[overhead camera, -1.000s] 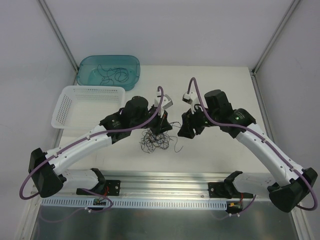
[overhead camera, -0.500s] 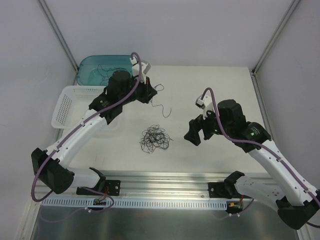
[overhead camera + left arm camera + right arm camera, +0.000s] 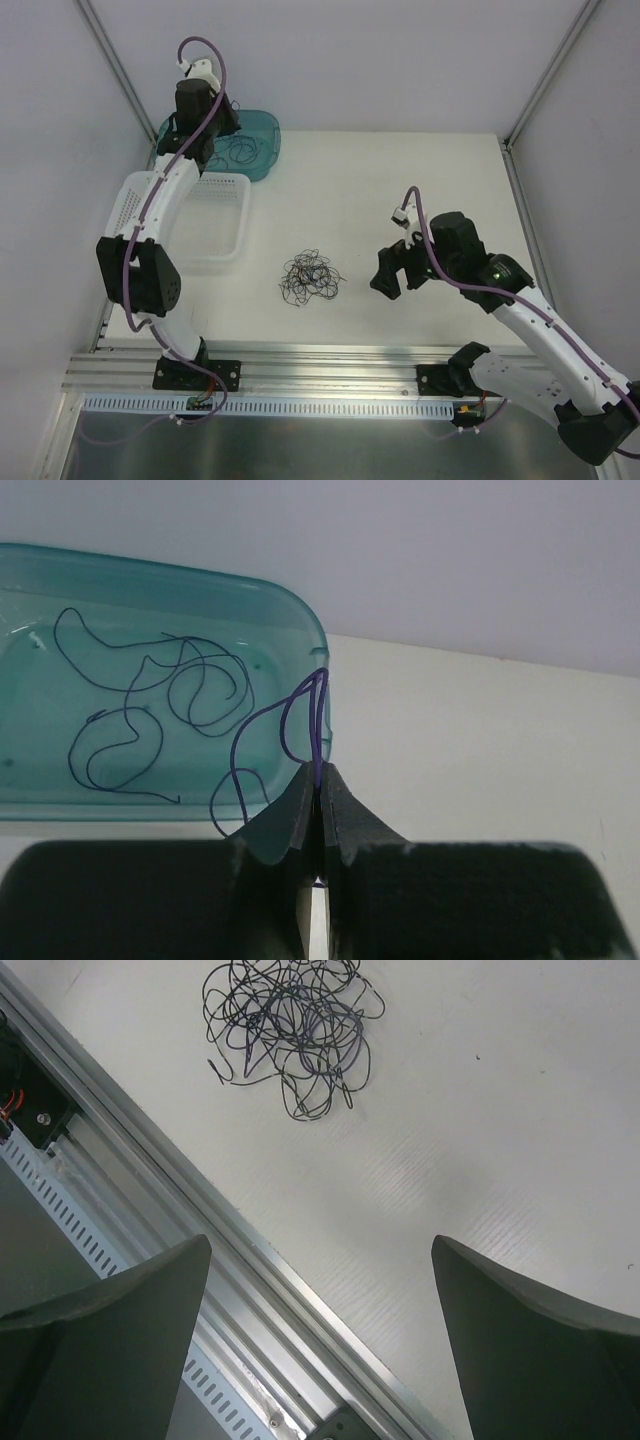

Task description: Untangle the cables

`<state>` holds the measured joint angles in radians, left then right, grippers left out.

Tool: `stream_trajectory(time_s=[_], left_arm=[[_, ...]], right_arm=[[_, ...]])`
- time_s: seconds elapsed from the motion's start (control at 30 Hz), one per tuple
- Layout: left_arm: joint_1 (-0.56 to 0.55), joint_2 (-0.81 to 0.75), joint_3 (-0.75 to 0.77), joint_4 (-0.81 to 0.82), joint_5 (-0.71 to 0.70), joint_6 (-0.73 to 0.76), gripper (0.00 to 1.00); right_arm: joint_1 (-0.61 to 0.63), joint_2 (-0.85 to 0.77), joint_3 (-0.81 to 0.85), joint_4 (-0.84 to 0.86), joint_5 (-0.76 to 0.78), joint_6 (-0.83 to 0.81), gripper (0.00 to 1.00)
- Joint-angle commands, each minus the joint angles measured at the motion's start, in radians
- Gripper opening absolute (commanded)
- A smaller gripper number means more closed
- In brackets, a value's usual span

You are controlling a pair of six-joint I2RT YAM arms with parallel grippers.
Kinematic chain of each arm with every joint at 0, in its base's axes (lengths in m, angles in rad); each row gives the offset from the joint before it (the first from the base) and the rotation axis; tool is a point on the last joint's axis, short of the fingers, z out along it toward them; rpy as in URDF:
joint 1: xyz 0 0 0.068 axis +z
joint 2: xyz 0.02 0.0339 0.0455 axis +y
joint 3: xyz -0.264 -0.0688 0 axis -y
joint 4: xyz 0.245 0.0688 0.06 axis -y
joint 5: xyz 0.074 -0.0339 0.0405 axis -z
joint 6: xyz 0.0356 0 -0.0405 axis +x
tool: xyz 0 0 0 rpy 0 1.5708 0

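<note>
1. My left claw (image 3: 315,780) is clenched on a single cable (image 3: 298,705). The thin violet-blue strand comes out between the shut tips and loops away toward 10 o'clock in the left wrist view.
2. That claw hangs at the right end of the teal bin (image 3: 265,150), which sits at 11 o'clock on the table (image 3: 420,190) seen from above. I cannot tell whether the held strand touches the bin's rim.
3. Inside the bin, loose cables (image 3: 150,695) lie in open curls on the floor, each easy to trace.
4. My right claw (image 3: 315,1255) is released: the jaws stand wide with nothing between them, above bare table.
5. The tangle (image 3: 310,277) of dark cables lies near the middle of the table, at 9 o'clock from the right claw and apart from it. In the right wrist view it lies toward 11 o'clock.
6. A white basket (image 3: 225,215) stands at 10 o'clock from the tangle, just beside the teal bin, and my left arm reaches over it.
</note>
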<state>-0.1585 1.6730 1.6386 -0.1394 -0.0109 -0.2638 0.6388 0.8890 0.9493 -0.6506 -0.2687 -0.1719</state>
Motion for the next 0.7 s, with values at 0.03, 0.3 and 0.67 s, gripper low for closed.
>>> stream_trajectory(time_s=[0.03,0.3,0.67], left_arm=[[0.072,0.161,0.157,0.018,-0.02,-0.063,0.02],[0.152,0.361,0.313,0.02,0.037,-0.097,0.66],[0.099,-0.008,-0.088,0.018,0.204,-0.089,0.91]], right_arm=[[0.002,-0.001,-0.02,0.057,0.005,0.031,0.97],[0.004,0.047,-0.03,0.074,-0.012,0.037,0.97],[0.004,0.103,-0.038,0.131,-0.014,0.132,0.99]])
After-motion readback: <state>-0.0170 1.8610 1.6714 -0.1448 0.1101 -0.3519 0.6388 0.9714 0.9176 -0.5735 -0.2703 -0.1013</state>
